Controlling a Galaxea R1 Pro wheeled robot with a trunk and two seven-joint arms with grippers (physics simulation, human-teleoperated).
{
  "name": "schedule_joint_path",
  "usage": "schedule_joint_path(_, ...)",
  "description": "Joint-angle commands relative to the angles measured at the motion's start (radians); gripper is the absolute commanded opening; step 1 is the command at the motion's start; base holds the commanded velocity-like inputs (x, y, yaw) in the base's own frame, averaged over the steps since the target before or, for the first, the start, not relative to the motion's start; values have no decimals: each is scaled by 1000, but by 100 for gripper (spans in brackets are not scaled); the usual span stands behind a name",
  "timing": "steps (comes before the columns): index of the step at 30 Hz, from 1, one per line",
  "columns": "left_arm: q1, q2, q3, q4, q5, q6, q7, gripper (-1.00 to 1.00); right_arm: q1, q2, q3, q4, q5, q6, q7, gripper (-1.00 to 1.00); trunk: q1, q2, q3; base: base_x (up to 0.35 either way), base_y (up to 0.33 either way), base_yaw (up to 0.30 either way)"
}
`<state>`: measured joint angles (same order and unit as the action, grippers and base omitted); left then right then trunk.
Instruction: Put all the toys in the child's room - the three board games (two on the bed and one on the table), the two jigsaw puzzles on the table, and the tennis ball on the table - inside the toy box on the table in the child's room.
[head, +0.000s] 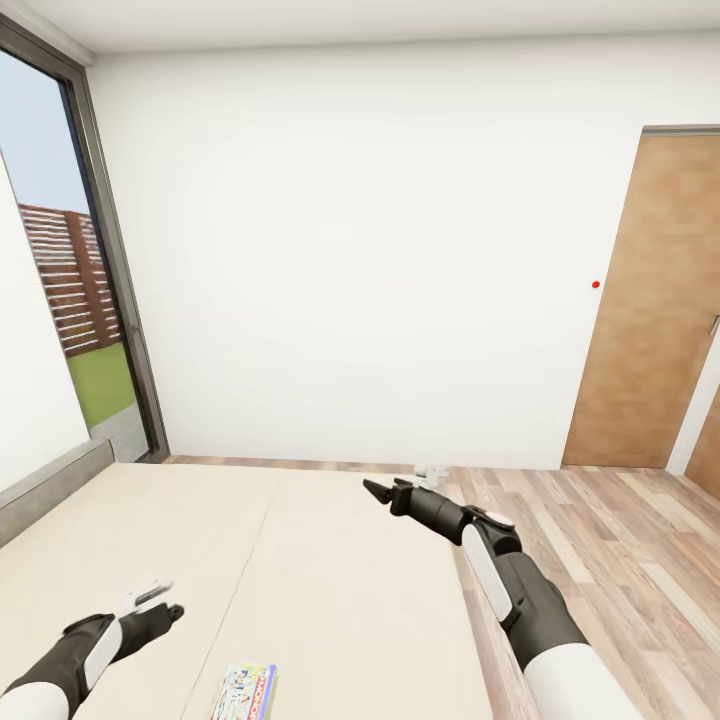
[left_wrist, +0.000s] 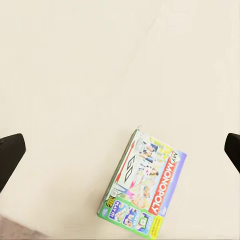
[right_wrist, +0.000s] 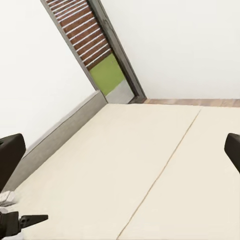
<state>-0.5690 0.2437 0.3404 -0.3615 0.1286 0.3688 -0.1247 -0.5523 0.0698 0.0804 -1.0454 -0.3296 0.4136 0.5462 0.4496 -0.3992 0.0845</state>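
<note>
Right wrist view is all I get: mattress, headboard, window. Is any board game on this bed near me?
Observer: Yes, a Monopoly box lies flat on the mattress, at the near edge of the head view.
Operator: Which hand is nearer to it?
Observer: The left hand; its wrist camera looks straight down on the box.
Operator: Is that hand holding anything?
Observer: No, its fingers are spread wide with nothing between them.

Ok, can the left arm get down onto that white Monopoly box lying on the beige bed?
Probably yes: the left gripper hangs open above the white Monopoly box, which lies flat on the beige bed with nothing between.
</note>
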Motion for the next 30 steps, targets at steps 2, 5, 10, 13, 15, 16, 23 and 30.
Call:
schedule_joint_path(2, 0, -3, 3, -1, -14, 12, -2, 100, 1, 1, 0, -4, -9, 21, -11, 100, 0, -1, 0, 0, 0, 0)
schedule_joint_path(5, 0, -5, 1, 9, -28, 16, -3, 100, 1, 4, 2, -6, -9, 48, -40, 100, 0, -1, 0, 0, 0, 0)
schedule_joint_path(10, 0, -5, -4, 45, -35, 20, -4, 100, 2, 6, 2, -8, -11, 85, -122, 100, 0, -1, 0, 0, 0, 0)
schedule_joint_path(13, 0, -2, -3, 61, -33, 23, -5, 100, 2, 8, 2, -8, -12, 100, -164, 100, 0, -1, 0, 0, 0, 0)
schedule_joint_path(15, 0, 0, 0, 65, -31, 25, -6, 100, 2, 8, 2, -8, -12, 105, -175, 100, 0, -1, 0, 0, 0, 0)
schedule_joint_path(16, 0, 1, 1, 67, -30, 26, -6, 100, 3, 8, 2, -9, -12, 107, -179, 100, 0, -1, 0, 0, 0, 0)
schedule_joint_path(23, 0, -4, 3, 72, -29, 30, -2, 100, 3, 8, 3, -17, -12, 109, -194, 100, 0, -1, 0, 0, 0, 0)
schedule_joint_path(30, 0, -4, 3, 73, -30, 24, -29, 100, 3, 8, 37, -24, -12, 106, -199, 100, 0, -1, 0, 0, 0, 0)
